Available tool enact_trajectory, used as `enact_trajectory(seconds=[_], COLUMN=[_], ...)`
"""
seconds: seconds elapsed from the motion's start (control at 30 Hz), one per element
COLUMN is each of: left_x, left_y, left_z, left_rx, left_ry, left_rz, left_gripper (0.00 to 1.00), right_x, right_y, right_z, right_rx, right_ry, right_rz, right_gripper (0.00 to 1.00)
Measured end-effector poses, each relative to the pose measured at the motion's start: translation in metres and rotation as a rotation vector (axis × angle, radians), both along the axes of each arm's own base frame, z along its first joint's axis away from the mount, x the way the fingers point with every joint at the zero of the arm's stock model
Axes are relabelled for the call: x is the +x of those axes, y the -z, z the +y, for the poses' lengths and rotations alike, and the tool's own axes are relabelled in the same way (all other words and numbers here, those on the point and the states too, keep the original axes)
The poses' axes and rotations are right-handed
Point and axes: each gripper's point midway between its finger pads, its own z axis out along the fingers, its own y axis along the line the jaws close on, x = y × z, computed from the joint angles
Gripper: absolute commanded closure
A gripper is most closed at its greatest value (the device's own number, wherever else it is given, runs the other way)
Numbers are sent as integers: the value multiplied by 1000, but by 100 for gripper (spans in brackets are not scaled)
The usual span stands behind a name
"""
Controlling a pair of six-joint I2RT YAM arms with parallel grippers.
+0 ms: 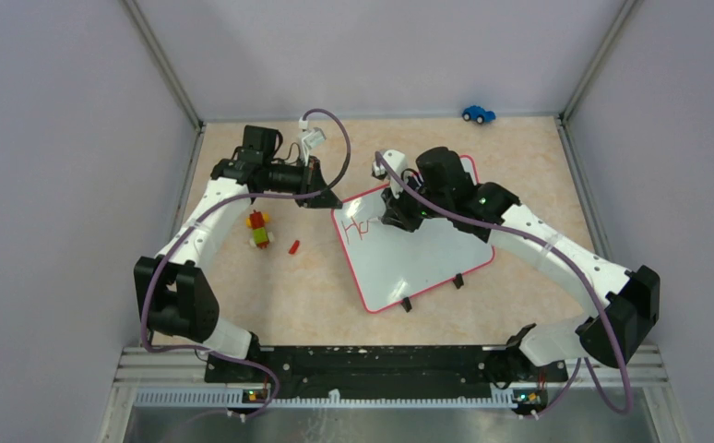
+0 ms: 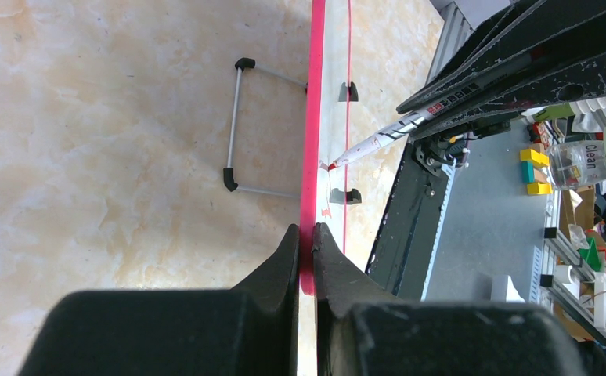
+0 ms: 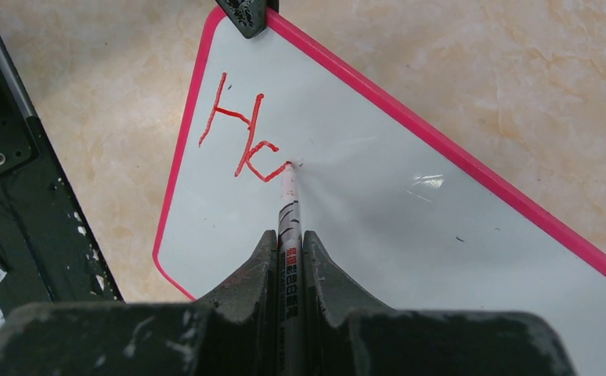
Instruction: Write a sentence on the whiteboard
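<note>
The whiteboard [image 1: 427,254] lies tilted on the table, glossy white inside a red-pink frame [image 2: 312,117]. My left gripper [image 1: 327,198] is shut on the board's far-left corner, its jaws pinching the frame edge [image 2: 305,231]. Shut on a red marker [image 3: 288,205], my right gripper [image 3: 287,235] stands over the board's upper left [image 1: 392,214]. The marker tip touches the surface at the end of the sentence [image 3: 241,141], which reads "H" and a partly drawn second letter in red. The left wrist view shows the marker [image 2: 378,139] slanting down to the board.
A stack of toy bricks [image 1: 259,229] and a small red piece [image 1: 293,246] lie left of the board. A blue toy car [image 1: 478,113] sits by the back wall. Two black feet [image 1: 407,304] stick out at the board's near edge. A wire stand [image 2: 237,125] shows behind it.
</note>
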Motion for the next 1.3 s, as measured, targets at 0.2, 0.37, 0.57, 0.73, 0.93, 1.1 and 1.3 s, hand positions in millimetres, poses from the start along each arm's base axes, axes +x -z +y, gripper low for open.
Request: enact_trajectory(seconds=[0.2,0.37,0.57,0.73,0.93,1.1,1.3], left_x=[0,0,1,0,0,0,-1], left_y=[0,0,1,1,0,0,0], left_z=[0,0,0,0,0,-1,-1], left_rx=[1,2,5,4,1,0,0], left_ry=[0,-1,-3,-2,1,3,3], left_rz=[-1,-1,-2,-2,-1,-1,-1], left_gripper=[100,100,100,100,100,100,100], right_x=[0,-2,-7,-10,-12,-13,-7], right_y=[1,3,11,15,14,2,-7], right_z=[0,0,-1,-5,-12,-19,-23], right_rx=[-2,-2,-7,-22,-38,-26,-8], right_ry=[-1,-7,-21,-23,-21,-16,5], right_rz=[1,5,25,34,31,29,2], right_gripper=[100,100,100,100,100,100,100])
